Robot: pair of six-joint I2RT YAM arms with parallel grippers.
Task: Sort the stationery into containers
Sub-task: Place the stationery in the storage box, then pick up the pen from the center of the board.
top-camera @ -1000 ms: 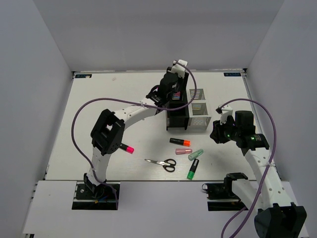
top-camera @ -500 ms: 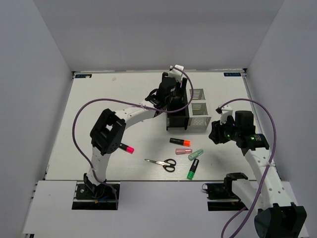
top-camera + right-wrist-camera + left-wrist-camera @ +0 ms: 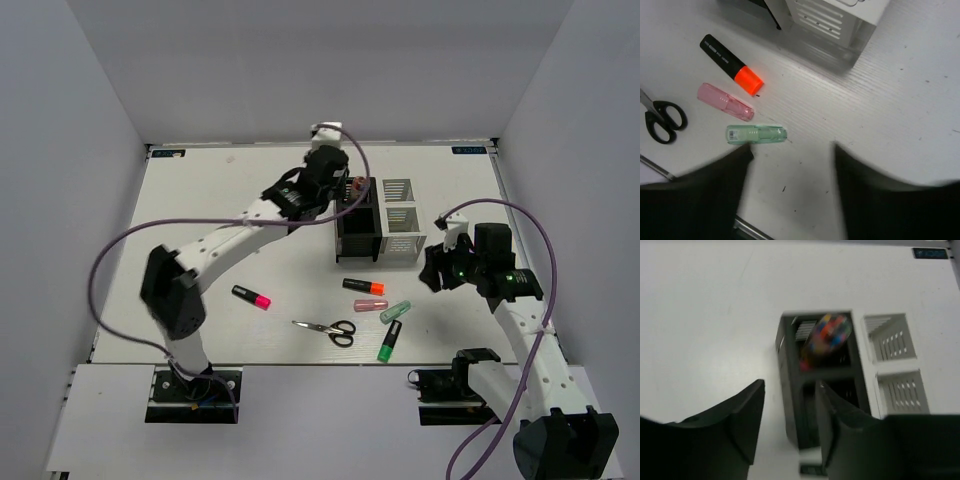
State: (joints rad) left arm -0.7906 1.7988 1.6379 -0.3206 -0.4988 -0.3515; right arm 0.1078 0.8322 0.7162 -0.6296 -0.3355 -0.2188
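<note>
Left gripper [image 3: 789,392] gapes empty over the black organizer [image 3: 790,365]; right gripper [image 3: 790,152] hangs released and empty, mint tube [image 3: 756,134] at its ten o'clock.

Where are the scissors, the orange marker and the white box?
scissors [image 3: 324,327], overhead view, near the pivot.
orange marker [image 3: 729,61], right wrist view, black barrel.
white box [image 3: 403,257], overhead view, front wall.

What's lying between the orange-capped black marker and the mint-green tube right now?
A pale pink translucent tube lies between the orange-capped black marker and the mint-green tube, apart from both. The right wrist view shows it most clearly.
</note>
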